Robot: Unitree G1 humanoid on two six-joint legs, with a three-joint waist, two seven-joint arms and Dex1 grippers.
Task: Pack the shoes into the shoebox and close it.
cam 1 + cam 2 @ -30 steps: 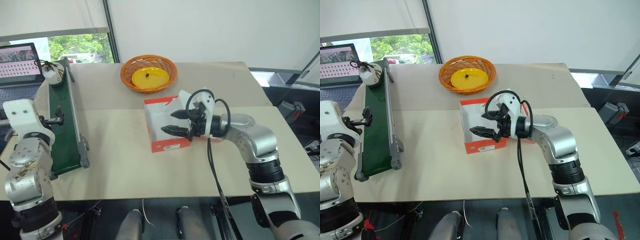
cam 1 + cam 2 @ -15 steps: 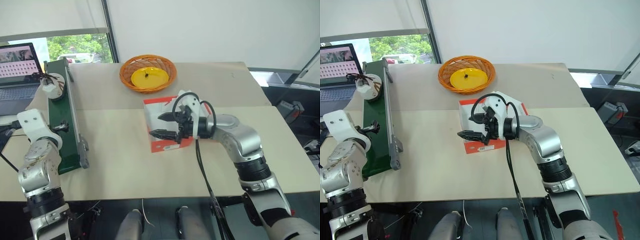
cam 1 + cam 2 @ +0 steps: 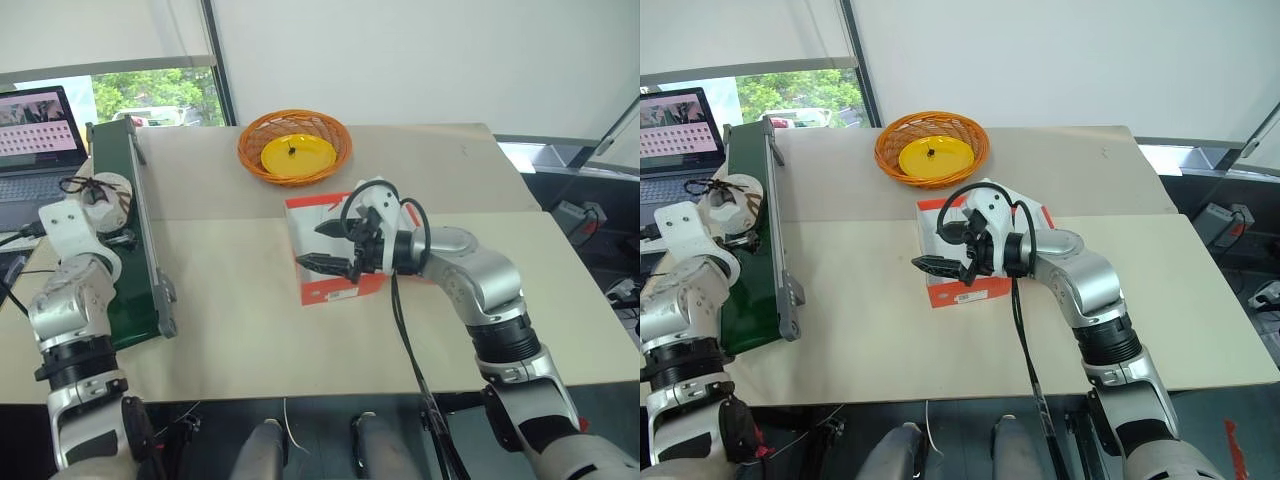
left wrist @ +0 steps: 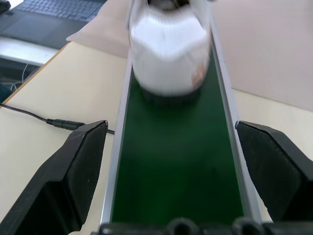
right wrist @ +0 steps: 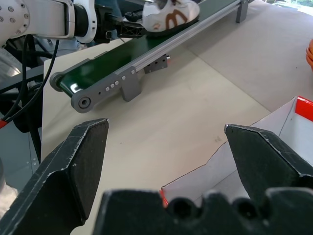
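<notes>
The conveyor belt [image 4: 176,176] has a matt dark green rubbery-looking surface, framed by brushed silvery metal rails [image 5: 146,63]. The shoe [image 5: 171,14] on it looks like smooth white leather or faux leather with brown patches. The shoebox [image 3: 330,290] is plain cardboard, red outside, matt white inside. Gripper fingers [image 5: 73,166] are matt black plastic. The table [image 3: 250,340] is a smooth beige laminate, and the basket [image 3: 295,150] is woven orange wicker around a glossy yellow plate [image 3: 297,155].
</notes>
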